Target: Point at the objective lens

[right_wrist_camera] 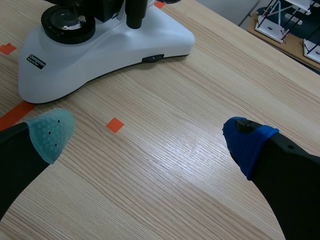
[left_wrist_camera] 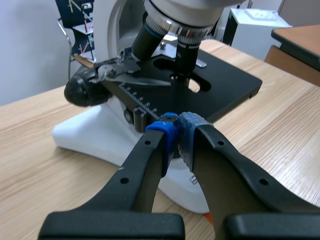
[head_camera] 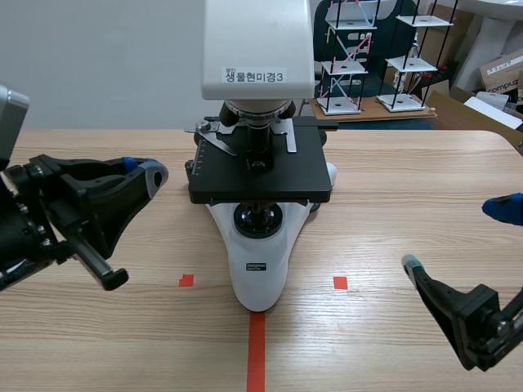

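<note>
Pressed-together left claw sits before the objective lens, a black barrel under a ribbed silver collar.

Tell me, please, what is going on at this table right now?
A microscope stands mid-table. The left claw, shut, hovers beside its stage, tips aimed toward the objective lenses but short of them. The right claw hangs open over the wooden table, away from the microscope's base.

black objective lens vertical, tip just above black stage
</note>
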Motion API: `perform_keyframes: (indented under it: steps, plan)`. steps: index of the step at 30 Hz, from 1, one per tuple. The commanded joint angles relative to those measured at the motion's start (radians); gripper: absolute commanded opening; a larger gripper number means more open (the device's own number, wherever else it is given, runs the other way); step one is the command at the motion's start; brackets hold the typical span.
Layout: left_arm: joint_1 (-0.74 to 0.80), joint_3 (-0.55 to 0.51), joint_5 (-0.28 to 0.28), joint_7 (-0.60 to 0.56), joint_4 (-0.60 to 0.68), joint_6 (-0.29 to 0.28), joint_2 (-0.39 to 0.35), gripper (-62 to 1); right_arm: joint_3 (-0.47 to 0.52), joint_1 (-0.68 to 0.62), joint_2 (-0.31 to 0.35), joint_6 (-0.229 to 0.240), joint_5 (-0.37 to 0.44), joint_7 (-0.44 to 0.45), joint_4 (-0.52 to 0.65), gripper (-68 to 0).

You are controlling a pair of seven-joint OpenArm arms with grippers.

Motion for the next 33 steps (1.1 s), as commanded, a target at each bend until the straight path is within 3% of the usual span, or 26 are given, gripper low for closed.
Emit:
perform_keyframes:
  steps: [1,8,13,33]
  plan:
    - [-0.01,0.01,-0.007,-0.011,0.019,-0.002,0.01,-59.2,0.005,0.003,0.008,-0.001,0.008,0.01,0.016,-1.0]
    - [-0.081,0.083,-0.011,0.021,0.019,0.001,0.011,-59.2,0.005,0.003,0.008,-0.001,0.008,0.008,0.016,-1.0]
    - [-0.117,0.101,-0.01,0.039,0.011,0.021,0.051,-59.2,0.005,0.003,0.008,-0.001,0.008,0.008,0.016,-1.0]
    - [-0.227,0.223,0.039,0.062,-0.09,0.025,0.129,-59.2,0.005,0.003,0.008,-0.001,0.008,0.008,0.016,-1.0]
